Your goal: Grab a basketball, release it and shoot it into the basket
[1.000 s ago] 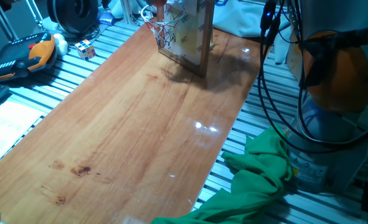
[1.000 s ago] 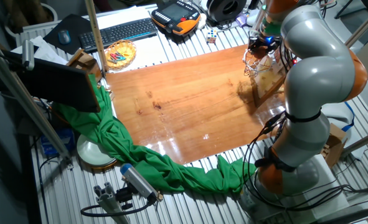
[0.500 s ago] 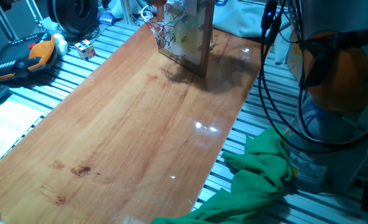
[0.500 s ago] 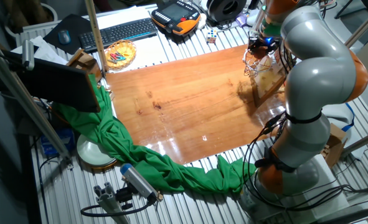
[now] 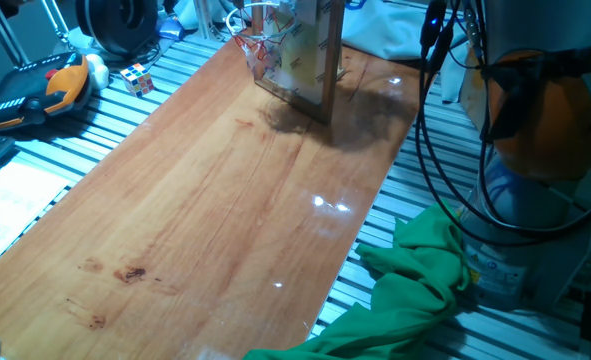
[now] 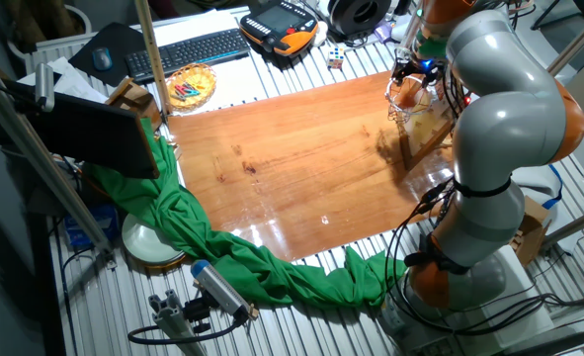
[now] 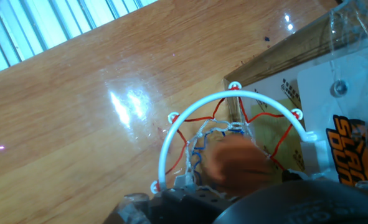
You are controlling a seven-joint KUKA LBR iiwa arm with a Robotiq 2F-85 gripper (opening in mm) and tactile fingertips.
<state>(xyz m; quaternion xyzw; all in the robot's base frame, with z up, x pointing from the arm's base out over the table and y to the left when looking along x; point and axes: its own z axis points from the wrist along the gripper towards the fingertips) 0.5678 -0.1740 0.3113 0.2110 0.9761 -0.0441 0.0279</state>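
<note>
From where I stand, far left in one fixed view, an orange-and-black teach pendant [image 5: 63, 84] lies on the slatted bench, with a multicoloured puzzle cube [image 5: 137, 78] just to its right. Next comes the long wooden tabletop [image 5: 205, 210], bare and glossy along its middle. At its far end stands the basket [image 5: 260, 50], its hoop and net hanging in front of the clear, wood-framed backboard [image 5: 310, 55]. Right of that, black cables [image 5: 430, 140] trail down past the arm's orange and grey base [image 5: 540, 120], and a green cloth [image 5: 415, 285] is bunched at the tabletop's near corner.

In the hand view, looking straight down, the white-looking rim [image 7: 233, 118] circles the net's red and white strings [image 7: 224, 134], and the basketball [image 7: 236, 165] shows as a blurred orange shape inside the net, below the rim. The dark body of the hand fills the bottom edge; the fingers are not clearly visible, so I cannot tell how far apart they stand. The ball looks free of them.

In the other fixed view the gripper [image 6: 417, 71] hovers right above the hoop.
</note>
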